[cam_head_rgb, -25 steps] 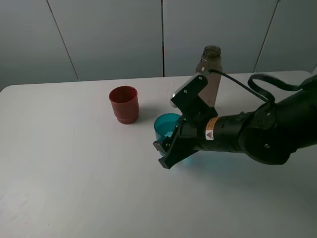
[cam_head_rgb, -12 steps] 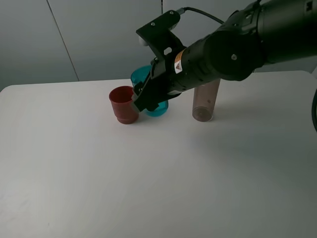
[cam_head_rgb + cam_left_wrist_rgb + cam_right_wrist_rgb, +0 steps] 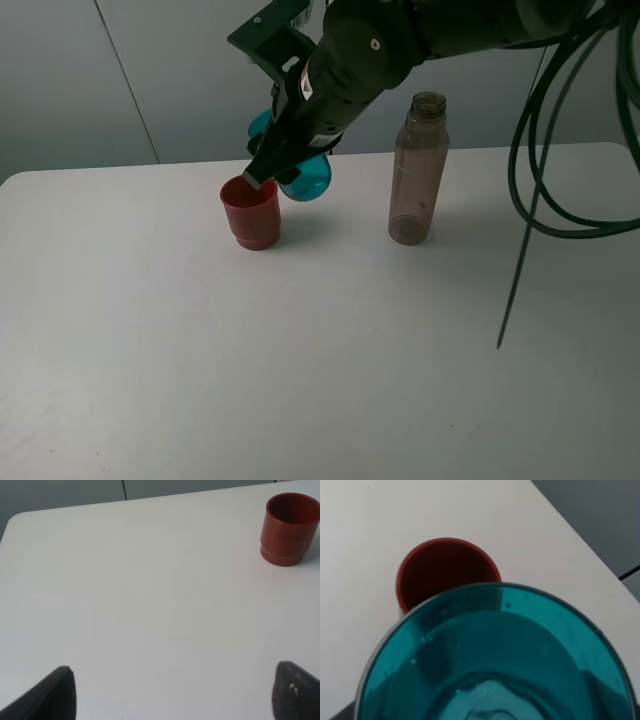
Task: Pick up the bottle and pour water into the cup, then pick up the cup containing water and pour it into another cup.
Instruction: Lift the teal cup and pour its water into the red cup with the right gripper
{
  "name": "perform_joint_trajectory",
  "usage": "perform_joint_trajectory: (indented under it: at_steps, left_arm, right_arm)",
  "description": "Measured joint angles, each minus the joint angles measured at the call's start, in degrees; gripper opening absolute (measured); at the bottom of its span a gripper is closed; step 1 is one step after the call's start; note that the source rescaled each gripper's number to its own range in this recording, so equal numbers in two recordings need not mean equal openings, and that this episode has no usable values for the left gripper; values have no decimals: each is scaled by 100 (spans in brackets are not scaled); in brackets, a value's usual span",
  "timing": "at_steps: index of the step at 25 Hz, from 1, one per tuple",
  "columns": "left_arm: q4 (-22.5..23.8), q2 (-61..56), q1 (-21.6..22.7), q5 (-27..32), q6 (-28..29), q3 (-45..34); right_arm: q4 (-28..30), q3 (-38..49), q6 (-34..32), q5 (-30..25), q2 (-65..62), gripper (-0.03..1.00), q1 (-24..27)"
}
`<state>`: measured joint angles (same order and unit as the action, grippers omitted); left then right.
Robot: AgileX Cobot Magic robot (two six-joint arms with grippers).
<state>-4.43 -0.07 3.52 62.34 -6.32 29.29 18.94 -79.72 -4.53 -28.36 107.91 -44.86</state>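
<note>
We see the worktop (image 3: 300, 380) carrying the bottle (image 3: 420, 170), upright and apart from the red cup (image 3: 250, 212). The right fingers (image 3: 272, 160) pinch the teal cup (image 3: 305, 180), tilted just above the red cup's rim, with water inside. The left fingers (image 3: 55, 695) stand spread above the worktop.
</note>
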Motion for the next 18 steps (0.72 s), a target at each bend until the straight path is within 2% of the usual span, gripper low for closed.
perform_joint_trajectory:
  at_steps: [4,14,18]
  left_arm:
    - [0,0,0,0,0,0]
    - [12,0,0,0,0,0]
    - [57,0,0,0,0,0]
  right_arm:
    - [379,-325,0,-160,311,11,66]
    - [942,-868,-22,-172,922,11,87]
    - [1349,-943,-123,-162,1156,11,87]
